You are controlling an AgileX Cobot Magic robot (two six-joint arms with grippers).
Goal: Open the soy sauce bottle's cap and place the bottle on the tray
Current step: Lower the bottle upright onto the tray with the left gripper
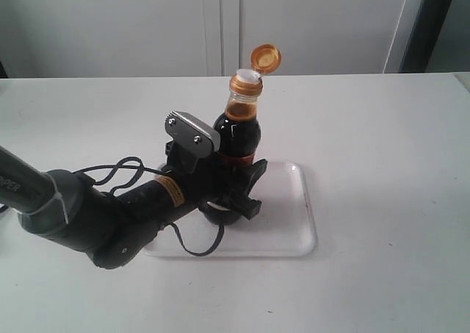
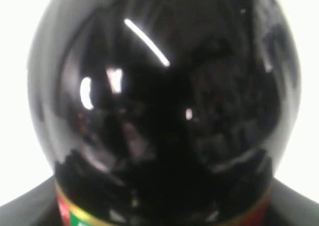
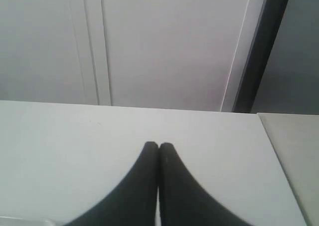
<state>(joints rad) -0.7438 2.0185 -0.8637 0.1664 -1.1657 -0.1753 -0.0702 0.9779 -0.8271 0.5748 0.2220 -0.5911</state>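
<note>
Two parts make up the job, and both look close to finished. On the soy sauce bottle (image 1: 239, 131) the cap (image 1: 265, 56) is flipped up and back on its hinge, leaving the white spout bare, so the opening is done. The bottle stands upright over the middle of the tray (image 1: 294, 215), which lies on the white desk (image 1: 382, 142). Its base is hidden behind the left tool (image 1: 233, 180), so I cannot tell for sure that it rests on the tray floor, though it appears to.

That left tool is clamped around the bottle's lower body, one finger on each side; its wrist camera is filled by dark glass and a strip of the red label. The right tool (image 3: 159, 147) is away from the work, fingertips pressed together with nothing between them, over bare desk.

What seems left: let go of the bottle and pull the left arm clear without tipping it.
</note>
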